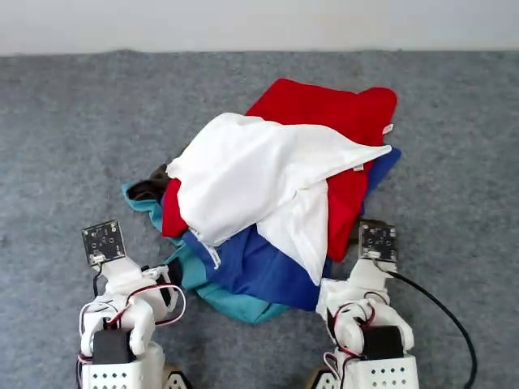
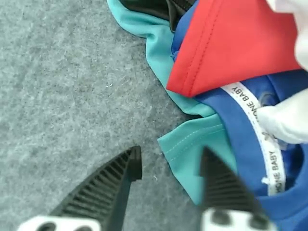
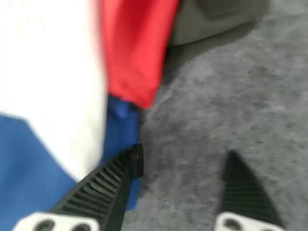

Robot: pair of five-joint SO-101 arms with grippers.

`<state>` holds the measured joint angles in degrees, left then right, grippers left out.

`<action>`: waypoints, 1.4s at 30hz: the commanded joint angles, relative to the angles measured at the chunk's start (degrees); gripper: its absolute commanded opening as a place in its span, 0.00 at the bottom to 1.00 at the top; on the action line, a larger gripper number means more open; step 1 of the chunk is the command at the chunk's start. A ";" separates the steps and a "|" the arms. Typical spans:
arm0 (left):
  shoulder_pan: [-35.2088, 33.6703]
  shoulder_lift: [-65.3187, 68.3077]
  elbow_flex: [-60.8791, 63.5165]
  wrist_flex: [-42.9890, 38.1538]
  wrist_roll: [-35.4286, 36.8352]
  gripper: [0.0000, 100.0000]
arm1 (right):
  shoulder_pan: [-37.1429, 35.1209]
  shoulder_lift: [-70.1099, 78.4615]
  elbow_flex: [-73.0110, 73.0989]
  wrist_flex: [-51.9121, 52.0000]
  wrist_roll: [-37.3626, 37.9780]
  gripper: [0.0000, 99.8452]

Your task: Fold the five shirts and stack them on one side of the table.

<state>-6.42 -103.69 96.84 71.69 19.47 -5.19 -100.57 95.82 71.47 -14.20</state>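
The shirts are heaped in one pile (image 1: 259, 267) at the middle of the worktop (image 1: 65, 146), the topmost shirt (image 1: 251, 174) draped across the others. The left end effector (image 2: 172, 161) is held at the pile's near-left edge, the right end effector (image 3: 185, 161) at its near-right edge, seemingly just above the worktop.

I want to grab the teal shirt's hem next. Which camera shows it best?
The left wrist view: the hem of the teal shirt lies close up by the open left pincer. The high view shows its edges peeking from under the blue shirt.
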 commanded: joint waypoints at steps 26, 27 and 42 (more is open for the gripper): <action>-3.25 22.15 -54.29 12.40 2.02 0.13 | -29.32 46.64 -61.01 -11.74 -4.92 0.09; -3.25 26.64 -57.54 14.68 3.08 0.13 | -30.46 49.27 -62.42 -11.91 -5.36 0.09; -3.34 60.13 -77.32 26.20 -22.07 0.13 | -38.64 95.78 -92.40 -3.47 0.79 0.43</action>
<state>-10.02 -44.00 21.85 97.71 -1.10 -42.20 -13.27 12.31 64.35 -14.11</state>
